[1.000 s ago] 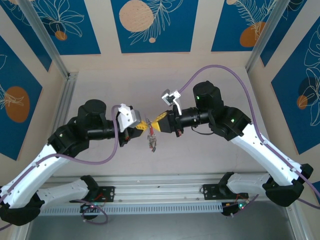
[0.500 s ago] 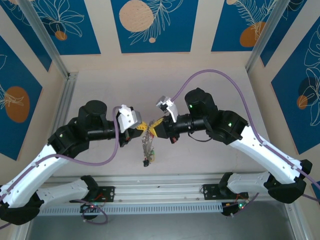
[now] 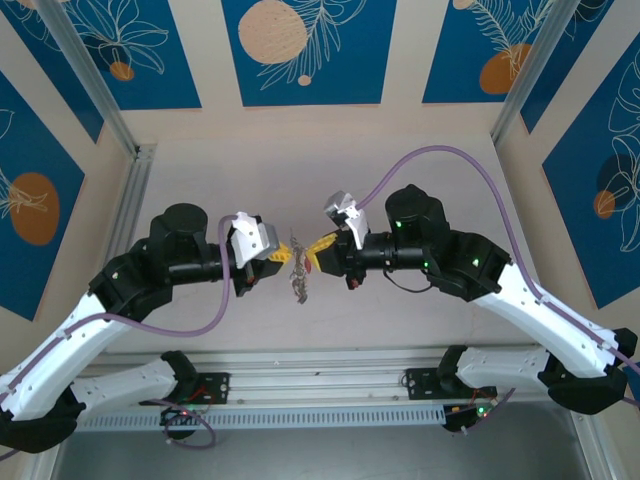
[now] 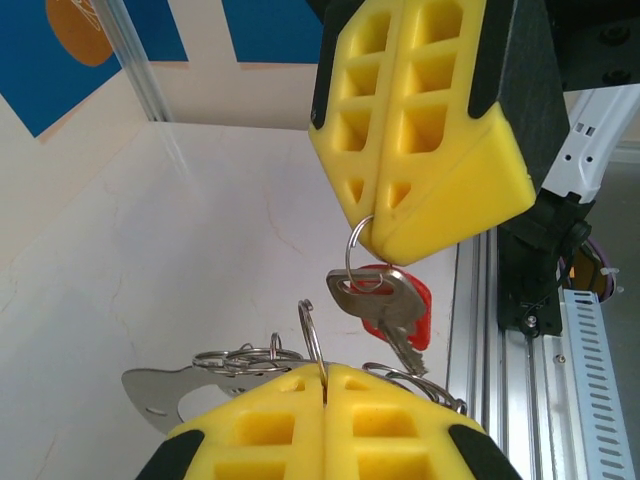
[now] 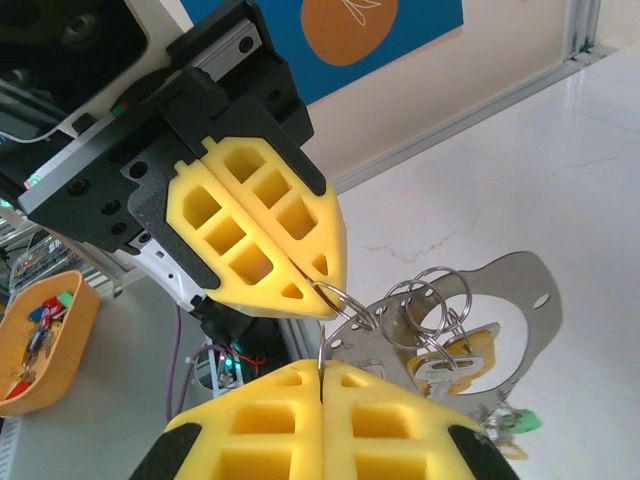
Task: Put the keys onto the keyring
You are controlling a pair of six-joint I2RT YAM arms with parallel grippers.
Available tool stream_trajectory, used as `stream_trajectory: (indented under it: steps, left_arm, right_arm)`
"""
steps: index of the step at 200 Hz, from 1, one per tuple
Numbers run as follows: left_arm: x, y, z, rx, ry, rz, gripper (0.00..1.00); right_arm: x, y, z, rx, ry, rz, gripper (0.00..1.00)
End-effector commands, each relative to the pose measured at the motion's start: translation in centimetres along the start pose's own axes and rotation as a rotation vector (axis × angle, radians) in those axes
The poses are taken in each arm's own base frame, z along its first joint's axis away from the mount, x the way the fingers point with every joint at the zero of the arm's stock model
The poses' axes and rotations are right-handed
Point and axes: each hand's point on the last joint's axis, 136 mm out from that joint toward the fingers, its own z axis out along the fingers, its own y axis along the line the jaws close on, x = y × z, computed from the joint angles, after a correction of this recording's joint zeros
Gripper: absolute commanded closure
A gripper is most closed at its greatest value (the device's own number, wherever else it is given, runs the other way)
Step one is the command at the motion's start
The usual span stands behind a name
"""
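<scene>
End effectors (image 3: 285,255) (image 3: 316,248) tip to tip, both closed

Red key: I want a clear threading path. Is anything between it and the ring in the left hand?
Nothing visible does. The red key hangs on a small ring pinched by the right hand; only open air separates it from the wire ring in the left hand.

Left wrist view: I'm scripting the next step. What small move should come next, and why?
Probably ease the right end effector closer to the left end effector. Both are shut: the right pinches a small ring carrying the red key, the left pinches an upright wire ring, and a gap separates the two rings, so they likely must meet before threading.
</scene>
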Motion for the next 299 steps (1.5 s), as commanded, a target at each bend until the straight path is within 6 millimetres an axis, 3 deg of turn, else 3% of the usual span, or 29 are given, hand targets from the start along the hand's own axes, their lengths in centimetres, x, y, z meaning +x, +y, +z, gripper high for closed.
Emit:
stream_trajectory:
  steps: [1,63,130,161,214,247,299]
  left_arm:
    - [-2.0,-0.3,-1.1,-0.002,-0.066,0.062,1.0]
    - [-1.8,-0.4,-1.0,0.004,-0.055,0.069,1.0]
    - [-4.4,-2.2,-3.3,0.073,-0.158,0.083,1.0]
    - [-5.8,-3.1,-4.3,0.115,-0.203,0.081,1.0]
    - [-8.5,-3.7,-5.5,0.158,-0.263,0.1,1.0]
    - [-8.8,-3.5,-4.7,0.172,-0.249,0.104,1.0]
    - [-9.2,-3.3,-4.0,0.185,-0.251,0.106,1.0]
  right_arm:
    - [-0.5,0.3,-0.1,-0.011,-0.033,-0.05,1.0]
    - [-0.2,0.5,0.5,-0.035,-0.012,-0.052,1.0]
    - [-0.2,2.3,-2.5,-0.111,-0.085,-0.069,1.0]
    - [-0.8,3.7,-4.1,-0.185,-0.131,-0.084,1.0]
    - [-2.8,3.5,-5.7,-0.192,-0.175,-0.103,1.0]
    - [-3.7,3.3,-5.2,-0.207,-0.179,-0.108,1.0]
    - [-5.4,4.9,-5.2,-0.258,-0.236,-0.147,1.0]
